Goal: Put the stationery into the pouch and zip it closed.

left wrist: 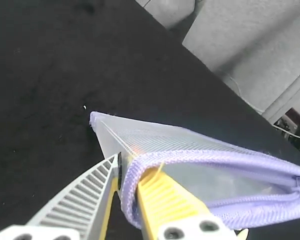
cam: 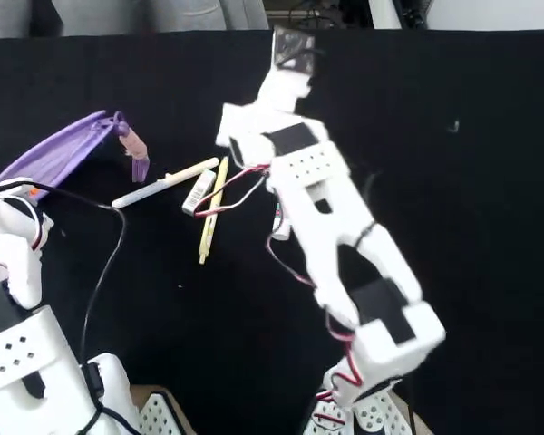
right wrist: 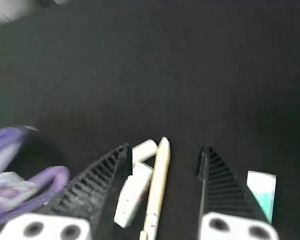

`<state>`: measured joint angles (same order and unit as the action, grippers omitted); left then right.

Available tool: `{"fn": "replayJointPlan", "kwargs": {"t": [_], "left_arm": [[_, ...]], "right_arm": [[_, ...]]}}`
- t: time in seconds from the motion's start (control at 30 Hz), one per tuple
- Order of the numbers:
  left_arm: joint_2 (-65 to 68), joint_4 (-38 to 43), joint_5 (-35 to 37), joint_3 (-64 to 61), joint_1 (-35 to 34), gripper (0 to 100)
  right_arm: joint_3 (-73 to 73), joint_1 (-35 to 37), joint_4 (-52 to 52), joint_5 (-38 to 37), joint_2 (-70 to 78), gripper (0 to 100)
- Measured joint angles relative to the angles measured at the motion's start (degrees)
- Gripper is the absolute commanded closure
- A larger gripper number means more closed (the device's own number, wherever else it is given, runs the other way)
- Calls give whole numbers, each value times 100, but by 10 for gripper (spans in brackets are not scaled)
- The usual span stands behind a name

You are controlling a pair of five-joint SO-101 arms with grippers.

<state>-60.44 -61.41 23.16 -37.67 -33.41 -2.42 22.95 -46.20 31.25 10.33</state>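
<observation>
A purple-edged translucent pouch [cam: 50, 156] is held up off the table at the far left, its zipper tag [cam: 134, 147] hanging at the open end. In the left wrist view my left gripper [left wrist: 127, 161] is shut on the pouch's purple zipper edge [left wrist: 200, 157], with one finger on either side. A white pen [cam: 163, 185], a yellow pen [cam: 212, 210] and a small white eraser [cam: 199, 192] lie together beside the pouch. My right gripper [right wrist: 162, 150] is moving part open well above the table, with the yellow pen [right wrist: 157, 185] and the eraser [right wrist: 132, 192] below it.
A small white and teal item [right wrist: 262, 192] lies apart from the pens, partly under the right arm [cam: 279, 217]. Red and black cables [cam: 245, 186] hang from my arms above the black cloth. Grey fabric lies past the table's far edge [left wrist: 250, 45].
</observation>
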Motion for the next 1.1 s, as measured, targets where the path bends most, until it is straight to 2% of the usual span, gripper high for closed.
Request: {"fn": "replayJointPlan", "kwargs": {"t": [0.23,0.37,0.53,0.8,1.1], "left_arm": [[0,0,18,0,0,971],[0,0,18,0,-53,971],[0,0,18,0,-53,971],[0,0,18,0,-44,971],[0,0,18,-35,-44,971]], "right_arm": [[123,193,703,88,1266,783],[712,378,703,88,1837,783],[1908,457,-105,88,2752,783],[4360,448,-2092,88,4141,783],[6655,448,-3411,35,5459,783]]}}
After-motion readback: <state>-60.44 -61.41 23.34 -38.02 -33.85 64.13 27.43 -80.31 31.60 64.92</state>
